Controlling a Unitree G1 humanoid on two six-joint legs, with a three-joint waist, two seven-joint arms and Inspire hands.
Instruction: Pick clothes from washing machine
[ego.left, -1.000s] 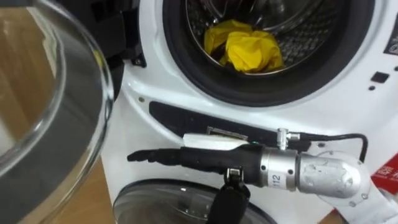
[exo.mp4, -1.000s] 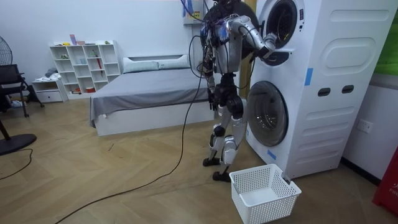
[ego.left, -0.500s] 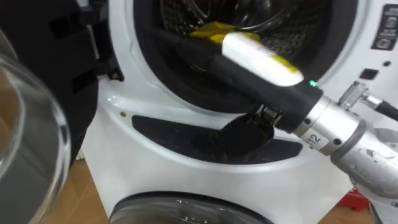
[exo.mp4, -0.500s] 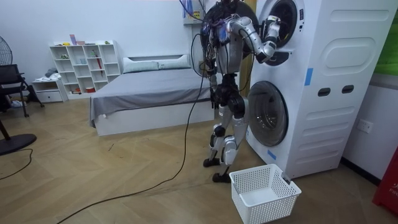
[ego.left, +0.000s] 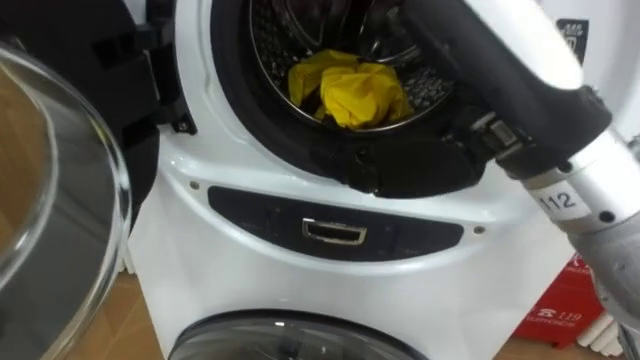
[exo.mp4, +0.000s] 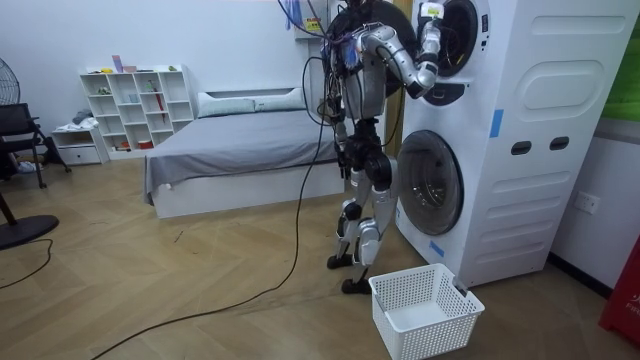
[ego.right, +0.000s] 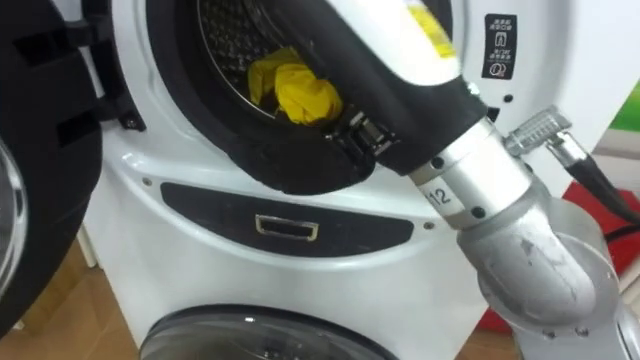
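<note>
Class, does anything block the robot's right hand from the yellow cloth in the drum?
Nothing visible does: the door stands open at the left, and the right hand is at the drum mouth, beside the yellow cloth.

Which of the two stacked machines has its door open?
The upper machine: its glass door stands swung out left, baring the yellow cloth in its drum. The lower machine's door is shut.

Right arm raised, elbow bent — right hand (ego.left: 470, 70) extended forward.
</note>
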